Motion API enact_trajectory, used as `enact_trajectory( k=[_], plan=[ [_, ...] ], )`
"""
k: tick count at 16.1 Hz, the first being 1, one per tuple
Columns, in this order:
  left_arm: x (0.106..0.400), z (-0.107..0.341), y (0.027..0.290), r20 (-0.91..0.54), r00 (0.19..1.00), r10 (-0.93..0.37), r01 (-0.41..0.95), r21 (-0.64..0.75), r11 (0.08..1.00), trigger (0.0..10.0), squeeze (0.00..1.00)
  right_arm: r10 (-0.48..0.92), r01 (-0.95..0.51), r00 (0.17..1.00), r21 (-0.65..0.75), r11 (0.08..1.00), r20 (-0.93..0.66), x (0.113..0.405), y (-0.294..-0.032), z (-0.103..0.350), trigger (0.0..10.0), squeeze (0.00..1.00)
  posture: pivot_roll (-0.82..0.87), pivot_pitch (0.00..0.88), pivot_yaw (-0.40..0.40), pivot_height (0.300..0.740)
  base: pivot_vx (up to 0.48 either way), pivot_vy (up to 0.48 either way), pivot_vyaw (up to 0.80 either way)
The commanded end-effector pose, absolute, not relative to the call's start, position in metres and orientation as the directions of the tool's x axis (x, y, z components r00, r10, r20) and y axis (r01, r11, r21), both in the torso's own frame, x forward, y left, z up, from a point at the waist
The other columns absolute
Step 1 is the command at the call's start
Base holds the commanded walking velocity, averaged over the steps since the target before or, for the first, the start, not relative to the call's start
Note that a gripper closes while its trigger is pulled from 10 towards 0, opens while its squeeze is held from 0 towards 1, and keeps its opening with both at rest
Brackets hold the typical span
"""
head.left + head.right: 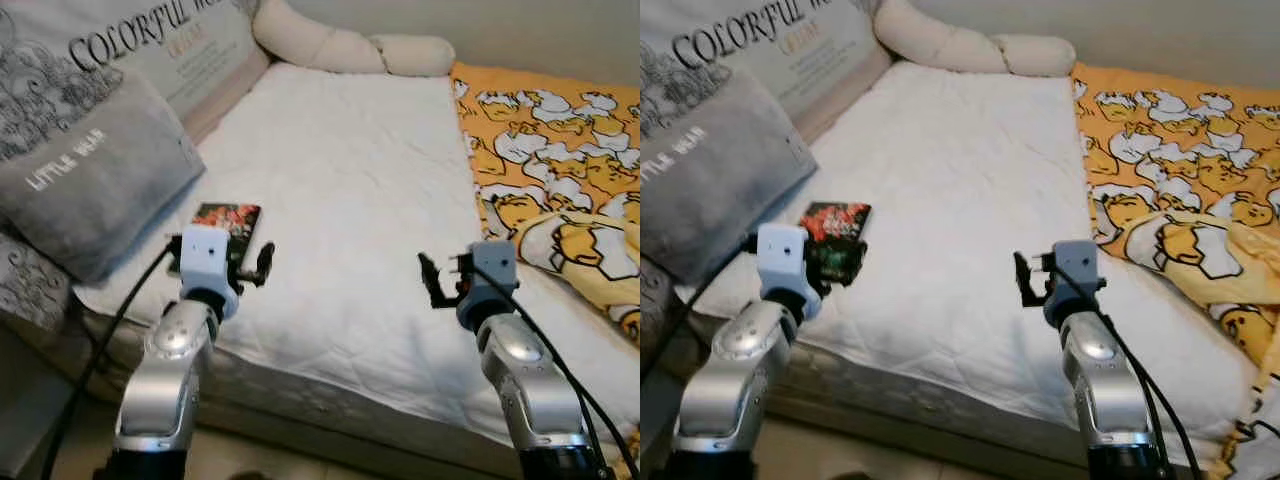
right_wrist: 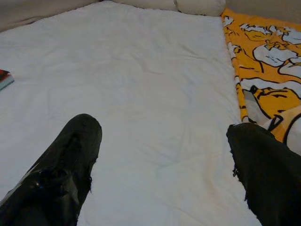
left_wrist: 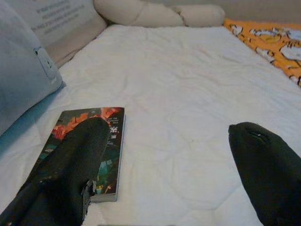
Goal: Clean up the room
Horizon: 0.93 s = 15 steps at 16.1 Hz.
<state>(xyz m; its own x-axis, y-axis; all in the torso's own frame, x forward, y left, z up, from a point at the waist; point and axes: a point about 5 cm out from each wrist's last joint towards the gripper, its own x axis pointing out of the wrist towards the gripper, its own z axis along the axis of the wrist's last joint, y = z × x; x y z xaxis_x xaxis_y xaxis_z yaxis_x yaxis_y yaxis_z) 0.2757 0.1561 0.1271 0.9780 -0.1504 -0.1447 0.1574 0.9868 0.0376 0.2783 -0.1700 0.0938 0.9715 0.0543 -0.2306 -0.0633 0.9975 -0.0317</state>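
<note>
Both grippers hover spread and empty over the bed's (image 1: 340, 190) near edge: left gripper (image 3: 164, 155) beside the book (image 3: 96, 146) by the pillow (image 1: 90, 180), likely lining up; right gripper (image 2: 164, 150) near the blanket (image 1: 560, 150).

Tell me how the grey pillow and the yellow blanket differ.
The grey pillow is plain grey with small white lettering; the yellow blanket is covered in cartoon duck prints. The pillow sits plump and propped at the bed's left side; the blanket lies spread along the right side, rumpled near the front. The pillow lies near the book; the blanket is far from it. Both are soft bedding resting on the white mattress.
</note>
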Motion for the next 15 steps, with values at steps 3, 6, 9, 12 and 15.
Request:
enact_trajectory(
  k=[3, 6, 9, 12, 15],
  plan=[
    [0.2773, 0.1271, 0.1607, -0.155, 0.979, -0.131, 0.139, 0.039, 0.990, 10.0, 1.00, 0.074, -0.095, 0.978, -0.097, 0.991, -0.194, 0.2826, -0.1645, 0.0958, 10.0, 1.00, 0.03, 0.000, -0.005, 0.740, 0.000, -0.344, 0.00],
    [0.2775, 0.1265, 0.1610, -0.161, 0.978, -0.132, 0.139, 0.035, 0.990, 10.0, 1.00, 0.063, -0.077, 0.980, -0.068, 0.995, -0.187, 0.2836, -0.1654, 0.0960, 10.0, 1.00, 0.03, 0.000, 0.001, 0.740, 0.000, -0.347, 0.00],
    [0.2775, 0.1261, 0.1601, -0.163, 0.977, -0.138, 0.145, 0.033, 0.989, 10.0, 1.00, 0.018, -0.032, 0.979, -0.066, 0.997, -0.205, 0.2844, -0.1718, 0.0942, 10.0, 1.00, 0.03, 0.000, 0.001, 0.740, 0.000, -0.344, 0.00],
    [0.2774, 0.1254, 0.1590, -0.165, 0.976, -0.140, 0.147, 0.030, 0.989, 10.0, 1.00, 0.027, -0.041, 0.976, -0.060, 0.997, -0.218, 0.2849, -0.1723, 0.0932, 10.0, 1.00, 0.02, 0.000, 0.002, 0.740, 0.000, -0.342, 0.00],
    [0.2782, 0.1253, 0.1594, -0.166, 0.976, -0.139, 0.146, 0.033, 0.989, 10.0, 1.00, 0.009, -0.029, 0.972, -0.082, 0.996, -0.236, 0.2856, -0.1735, 0.0912, 10.0, 1.00, 0.02, 0.000, 0.003, 0.740, 0.000, -0.341, 0.00]
  ],
)
